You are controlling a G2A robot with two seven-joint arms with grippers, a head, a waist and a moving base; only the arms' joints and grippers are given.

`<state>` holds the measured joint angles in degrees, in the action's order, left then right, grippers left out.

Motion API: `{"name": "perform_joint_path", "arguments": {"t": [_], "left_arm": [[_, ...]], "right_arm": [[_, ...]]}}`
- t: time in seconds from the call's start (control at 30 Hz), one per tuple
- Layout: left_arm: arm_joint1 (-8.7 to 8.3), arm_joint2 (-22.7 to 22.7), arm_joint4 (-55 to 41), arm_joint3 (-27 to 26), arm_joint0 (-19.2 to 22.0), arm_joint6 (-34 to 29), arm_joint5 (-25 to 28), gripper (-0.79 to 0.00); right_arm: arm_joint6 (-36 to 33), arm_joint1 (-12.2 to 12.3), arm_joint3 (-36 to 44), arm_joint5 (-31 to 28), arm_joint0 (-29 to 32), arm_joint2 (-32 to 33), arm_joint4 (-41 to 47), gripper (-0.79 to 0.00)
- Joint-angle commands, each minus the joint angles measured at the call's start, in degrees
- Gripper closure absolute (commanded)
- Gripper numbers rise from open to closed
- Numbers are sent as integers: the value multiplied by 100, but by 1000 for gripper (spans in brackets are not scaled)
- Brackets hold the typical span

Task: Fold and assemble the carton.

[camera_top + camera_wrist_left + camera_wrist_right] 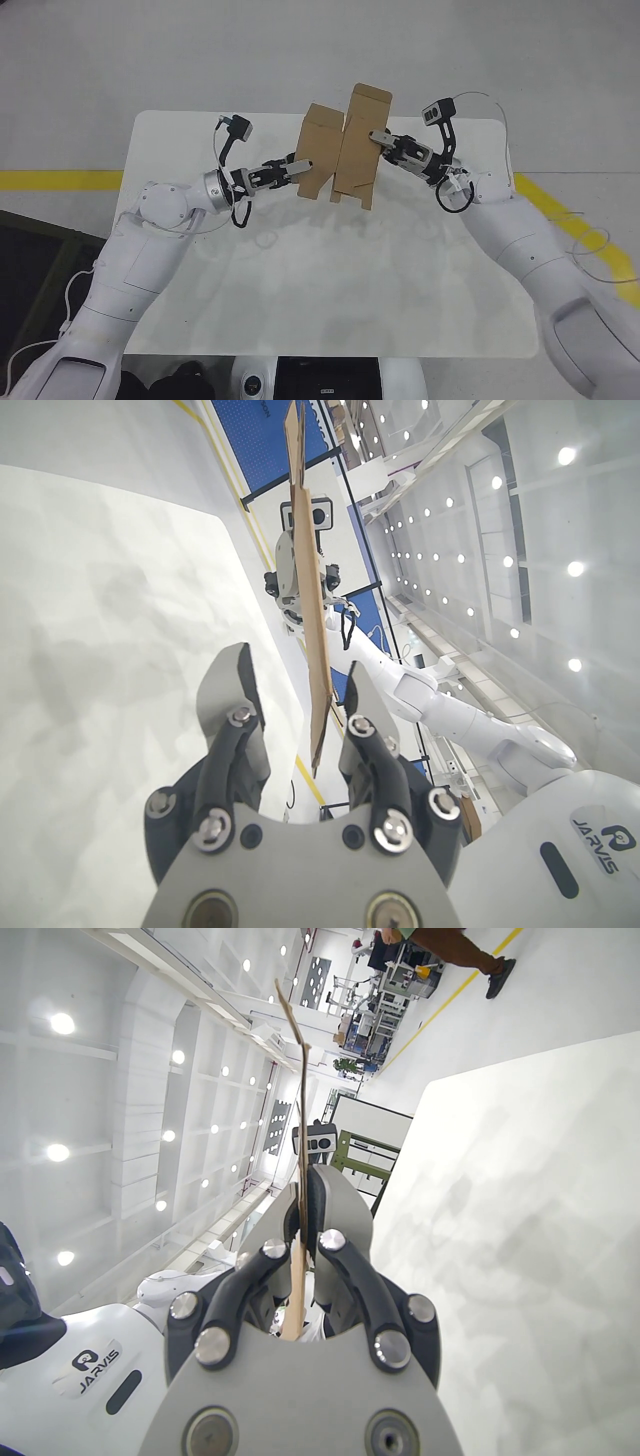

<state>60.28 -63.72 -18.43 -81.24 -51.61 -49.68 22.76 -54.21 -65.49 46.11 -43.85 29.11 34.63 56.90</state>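
A flat, unfolded brown carton hangs in the air above the far middle of the white table. My right gripper is shut on its right side; in the right wrist view the carton shows edge-on, pinched between the fingers. My left gripper stands open at the carton's left edge. In the left wrist view the carton's edge passes between the spread fingers, without touching either pad.
The white table lies bare beneath both arms. A yellow floor line runs past the table's left and right ends.
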Motion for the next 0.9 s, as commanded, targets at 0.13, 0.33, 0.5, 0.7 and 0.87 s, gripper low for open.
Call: {"name": "perform_joint_path", "arguments": {"t": [0.13,0.33,0.5,0.7,0.87], "left_arm": [[14,-23,-50,-10,20,-19,-59,0],[9,-100,-99,-52,-13,-98,-85,0],[-29,-253,-39,47,39,-399,-47,0],[-112,-554,-364,338,104,-1171,-43,0],[-184,-694,-361,392,51,-1805,35,0]], "right_arm": [[-41,-78,-70,18,43,139,-132,0],[-318,-143,-58,-101,97,346,-39,-785],[-428,-110,-137,-194,63,591,-284,-785],[-569,74,149,-55,76,860,-1036,-785],[-741,252,525,117,172,985,-1464,-785]]}}
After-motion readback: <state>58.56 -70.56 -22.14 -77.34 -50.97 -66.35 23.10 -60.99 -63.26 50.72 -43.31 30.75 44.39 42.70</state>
